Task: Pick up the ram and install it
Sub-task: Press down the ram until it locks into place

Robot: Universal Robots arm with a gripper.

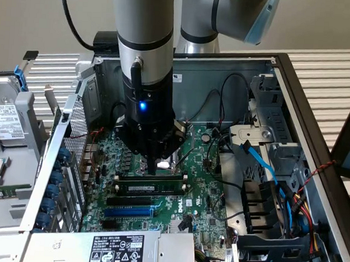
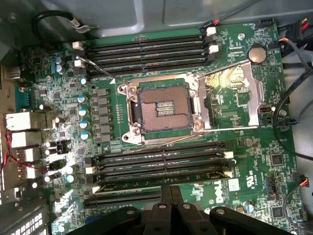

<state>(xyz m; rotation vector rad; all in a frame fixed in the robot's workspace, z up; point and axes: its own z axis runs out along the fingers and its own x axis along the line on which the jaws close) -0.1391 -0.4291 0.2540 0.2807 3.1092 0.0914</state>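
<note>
Power supply label (image 1: 120, 249) low in frame; above it the gripper (image 1: 161, 163) presses the ram (image 1: 153, 188) into its slot, fingers' state unclear

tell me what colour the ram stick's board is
Green, with a white label; the ram shows best in the exterior view.

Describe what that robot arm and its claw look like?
The arm is a thick silver-grey tube with a black band and pale blue joint caps. A black cable loops off it. Below sits a black cylindrical wrist with a glowing blue light, ending in the dark gripper.
</note>
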